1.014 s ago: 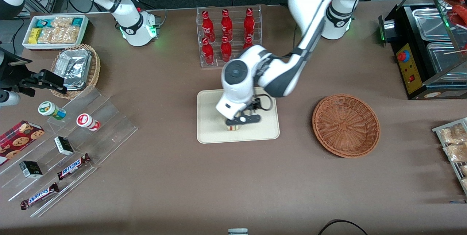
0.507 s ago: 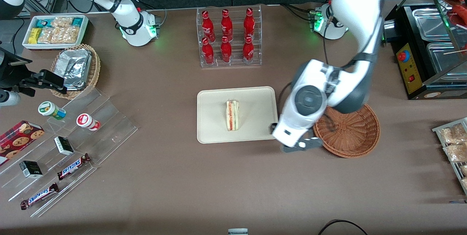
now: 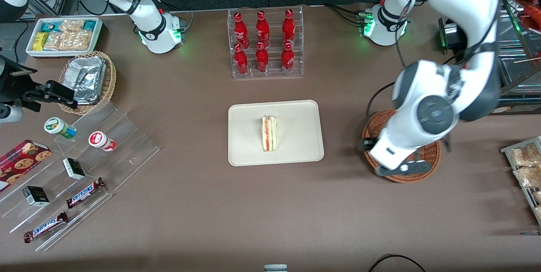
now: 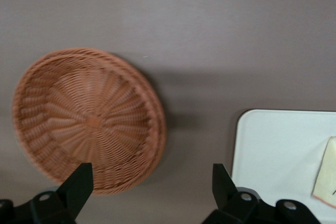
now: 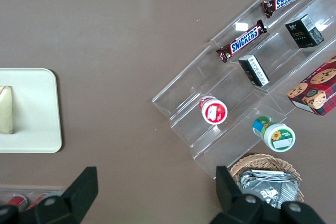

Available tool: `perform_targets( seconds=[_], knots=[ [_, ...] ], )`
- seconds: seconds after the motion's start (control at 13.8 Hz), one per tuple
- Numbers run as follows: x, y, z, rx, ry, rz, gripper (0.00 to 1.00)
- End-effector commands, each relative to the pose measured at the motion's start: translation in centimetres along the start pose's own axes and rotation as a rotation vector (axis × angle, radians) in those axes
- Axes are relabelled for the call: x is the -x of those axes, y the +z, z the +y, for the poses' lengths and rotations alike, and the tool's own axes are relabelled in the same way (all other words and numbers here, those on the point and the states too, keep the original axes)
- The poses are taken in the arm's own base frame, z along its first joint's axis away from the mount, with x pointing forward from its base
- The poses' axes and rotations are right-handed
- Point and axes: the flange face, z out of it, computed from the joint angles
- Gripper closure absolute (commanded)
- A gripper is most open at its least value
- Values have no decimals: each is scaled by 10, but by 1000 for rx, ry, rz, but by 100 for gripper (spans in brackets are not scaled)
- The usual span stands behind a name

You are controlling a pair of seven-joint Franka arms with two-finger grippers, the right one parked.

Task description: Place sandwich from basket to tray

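The sandwich [image 3: 269, 133] lies flat in the middle of the cream tray [image 3: 245, 145], its red and green filling edge showing. Nothing is touching it. The reddish-brown basket [image 3: 430, 153] sits beside the tray toward the working arm's end, and the part I can see is empty. My gripper [image 3: 402, 168] hangs above the basket's rim nearest the front camera, with the arm covering much of the basket. In the left wrist view the gripper [image 4: 151, 174] is open and holds nothing, with the basket [image 4: 86, 119], the tray [image 4: 273, 150] and the sandwich's corner [image 4: 325, 182] below it.
A clear rack of red bottles [image 3: 264, 42] stands farther from the camera than the tray. Toward the parked arm's end are a stepped acrylic shelf of snacks [image 3: 84, 158], a tan foil-packet basket [image 3: 88, 80] and a white bin [image 3: 63, 35]. A food warmer [image 3: 498, 52] stands at the working arm's end.
My gripper let go of the sandwich on the tray, then swung away toward the working arm's end. It now hangs over the basket. The sandwich stays on the tray.
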Motion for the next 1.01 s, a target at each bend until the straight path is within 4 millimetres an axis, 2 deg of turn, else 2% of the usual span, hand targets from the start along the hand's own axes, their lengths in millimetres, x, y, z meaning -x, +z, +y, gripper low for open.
perform_targets(
  seconds=[0.0,0.14,0.22,0.43,0.58,0.72,0.94],
  knots=[
    [44,-28,-32,11,-10,-18,0],
    [63,-53,-52,29,54,-51,0],
    [75,-70,-72,28,111,-83,0],
    [106,-114,-121,31,137,-109,0],
    [122,-133,-140,28,120,-125,0],
    [130,-150,-157,29,91,-108,0],
    [133,-156,-178,32,57,-101,0]
  ],
)
